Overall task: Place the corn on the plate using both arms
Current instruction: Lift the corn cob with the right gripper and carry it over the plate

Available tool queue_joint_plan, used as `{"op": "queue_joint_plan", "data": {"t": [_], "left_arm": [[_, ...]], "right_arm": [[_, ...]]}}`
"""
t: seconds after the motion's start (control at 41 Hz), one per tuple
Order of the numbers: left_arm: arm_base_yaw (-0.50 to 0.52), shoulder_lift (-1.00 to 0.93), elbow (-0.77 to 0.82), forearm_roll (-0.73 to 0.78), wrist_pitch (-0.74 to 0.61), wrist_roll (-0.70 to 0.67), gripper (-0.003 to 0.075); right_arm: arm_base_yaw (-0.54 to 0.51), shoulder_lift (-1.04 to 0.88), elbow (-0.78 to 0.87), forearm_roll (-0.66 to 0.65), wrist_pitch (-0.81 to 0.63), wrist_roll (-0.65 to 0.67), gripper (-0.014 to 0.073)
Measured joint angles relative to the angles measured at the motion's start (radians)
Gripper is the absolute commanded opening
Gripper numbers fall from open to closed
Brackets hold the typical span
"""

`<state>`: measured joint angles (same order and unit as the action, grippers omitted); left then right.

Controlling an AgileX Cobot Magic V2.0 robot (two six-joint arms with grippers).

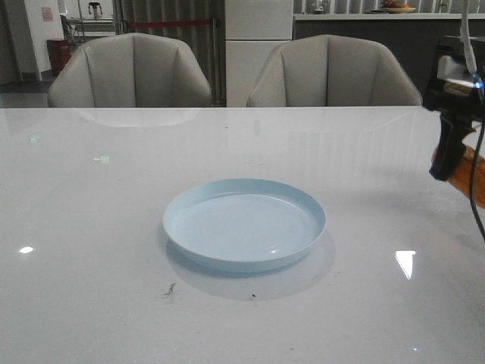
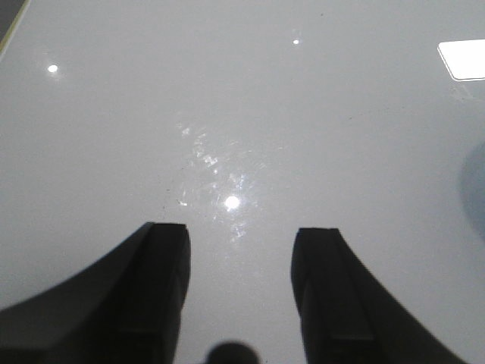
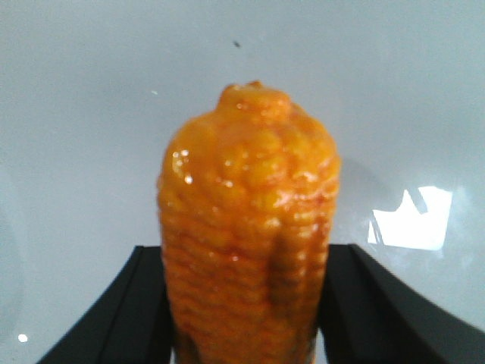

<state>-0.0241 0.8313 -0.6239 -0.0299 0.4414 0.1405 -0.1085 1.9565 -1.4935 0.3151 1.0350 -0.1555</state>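
The pale blue plate [image 1: 244,223] lies empty in the middle of the white table. At the right edge of the front view my right gripper [image 1: 449,163] hangs above the table, well right of the plate, with the orange corn [image 1: 468,173] showing just behind its dark finger. In the right wrist view the corn [image 3: 248,227] fills the space between the two black fingers, its tapered end pointing away, and my right gripper [image 3: 246,303] is shut on it. My left gripper [image 2: 241,243] is open over bare table with nothing between its fingers; it is out of the front view.
Two grey chairs [image 1: 129,70] [image 1: 333,72] stand behind the table's far edge. A sliver of the plate's rim [image 2: 474,182] shows at one side of the left wrist view. A cable [image 1: 476,182] hangs beside the right arm.
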Motion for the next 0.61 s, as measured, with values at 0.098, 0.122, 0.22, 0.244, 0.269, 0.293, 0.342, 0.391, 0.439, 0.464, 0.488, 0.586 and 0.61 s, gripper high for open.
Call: {"op": "queue_joint_plan", "data": {"t": [0.098, 0.122, 0.22, 0.244, 0.269, 0.293, 0.342, 0.391, 0.439, 0.464, 0.488, 0.586, 0.61], "left_arm": [[0.000, 0.000, 0.000, 0.000, 0.000, 0.000, 0.0380], [0.000, 0.000, 0.000, 0.000, 0.000, 0.000, 0.0380], [0.000, 0.000, 0.000, 0.000, 0.000, 0.000, 0.0380], [0.000, 0.000, 0.000, 0.000, -0.002, 0.000, 0.0380], [0.000, 0.000, 0.000, 0.000, -0.002, 0.000, 0.0380], [0.000, 0.000, 0.000, 0.000, -0.002, 0.000, 0.0380], [0.000, 0.000, 0.000, 0.000, -0.006, 0.000, 0.0380], [0.000, 0.000, 0.000, 0.000, -0.010, 0.000, 0.0380], [0.000, 0.000, 0.000, 0.000, -0.012, 0.000, 0.0380], [0.000, 0.000, 0.000, 0.000, -0.014, 0.000, 0.0380], [0.000, 0.000, 0.000, 0.000, -0.016, 0.000, 0.0380], [0.000, 0.000, 0.000, 0.000, -0.020, 0.000, 0.0380], [0.000, 0.000, 0.000, 0.000, -0.022, 0.000, 0.0380]], "right_arm": [[0.015, 0.000, -0.097, 0.019, 0.054, -0.018, 0.0055], [0.021, 0.000, -0.120, 0.026, 0.070, -0.021, 0.0055], [0.063, 0.000, -0.221, 0.053, 0.116, -0.047, 0.0055], [0.075, 0.000, -0.241, 0.060, 0.125, -0.053, 0.0055], [0.088, 0.000, -0.260, 0.072, 0.135, -0.061, 0.0055], [0.106, 0.000, -0.284, 0.079, 0.142, -0.069, 0.0055], [0.136, 0.000, -0.317, 0.095, 0.153, -0.080, 0.0055], [0.173, 0.000, -0.348, 0.104, 0.160, -0.090, 0.0057], [0.212, 0.000, -0.370, 0.112, 0.165, -0.095, 0.0057], [0.233, 0.000, -0.377, 0.117, 0.166, -0.096, 0.0057], [0.255, 0.000, -0.382, 0.118, 0.167, -0.096, 0.0057], [0.322, 0.003, -0.389, 0.122, 0.172, -0.099, 0.0057], [0.336, 0.004, -0.389, 0.122, 0.172, -0.099, 0.0057]]}}
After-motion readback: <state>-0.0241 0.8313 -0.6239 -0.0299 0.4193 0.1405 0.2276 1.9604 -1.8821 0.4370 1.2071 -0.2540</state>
